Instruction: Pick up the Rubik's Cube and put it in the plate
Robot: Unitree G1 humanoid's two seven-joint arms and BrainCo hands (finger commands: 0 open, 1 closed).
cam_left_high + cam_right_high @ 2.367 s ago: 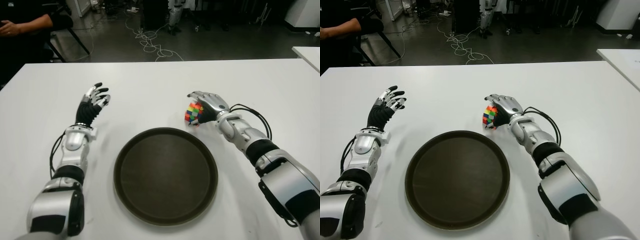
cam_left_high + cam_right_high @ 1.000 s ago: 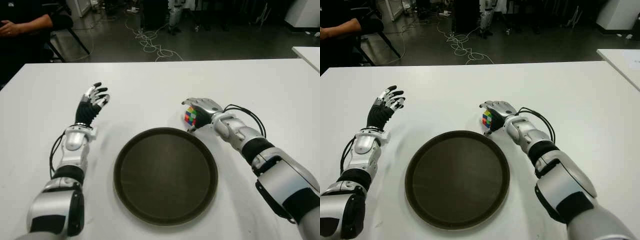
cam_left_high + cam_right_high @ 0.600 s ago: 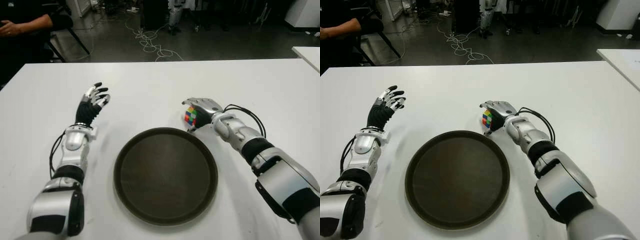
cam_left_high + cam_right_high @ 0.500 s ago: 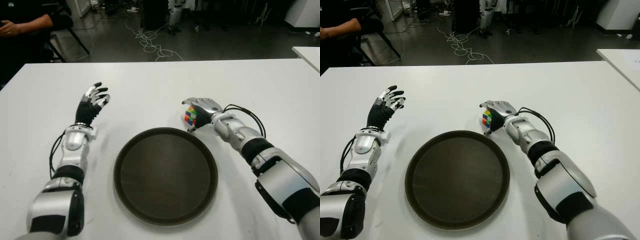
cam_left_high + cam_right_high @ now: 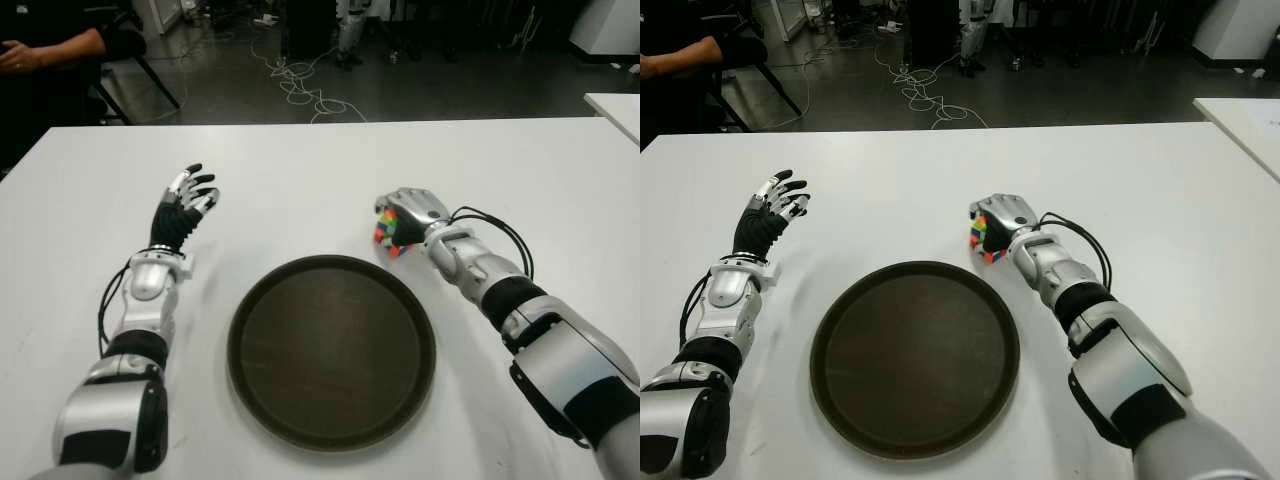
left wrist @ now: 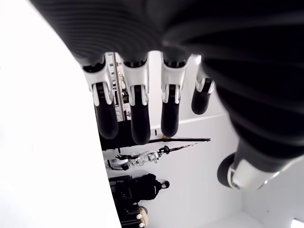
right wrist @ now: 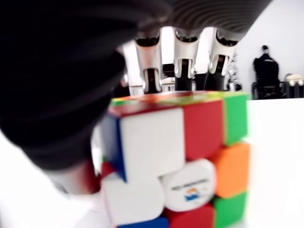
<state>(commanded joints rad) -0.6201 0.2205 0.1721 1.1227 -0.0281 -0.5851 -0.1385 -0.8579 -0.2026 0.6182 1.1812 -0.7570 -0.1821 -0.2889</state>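
The Rubik's Cube (image 5: 389, 237) shows its red, orange and green tiles just beyond the far right rim of the round dark plate (image 5: 330, 350). My right hand (image 5: 406, 213) sits over it, fingers curled down around its top and far side. In the right wrist view the cube (image 7: 175, 156) fills the palm, with the fingers (image 7: 183, 61) reaching past its far edge. I cannot tell whether it touches the table. My left hand (image 5: 188, 198) shows left of the plate, fingers spread and holding nothing; the left wrist view shows its fingers (image 6: 137, 109) straight.
The white table (image 5: 300, 170) runs wide around the plate. A seated person's arm (image 5: 50, 45) shows past the far left corner. Cables (image 5: 300, 80) lie on the floor behind. Another white table's corner (image 5: 615, 100) is at the far right.
My right hand has closed more over the cube; the cube's coloured tiles still show toward the plate. The left hand has not moved.
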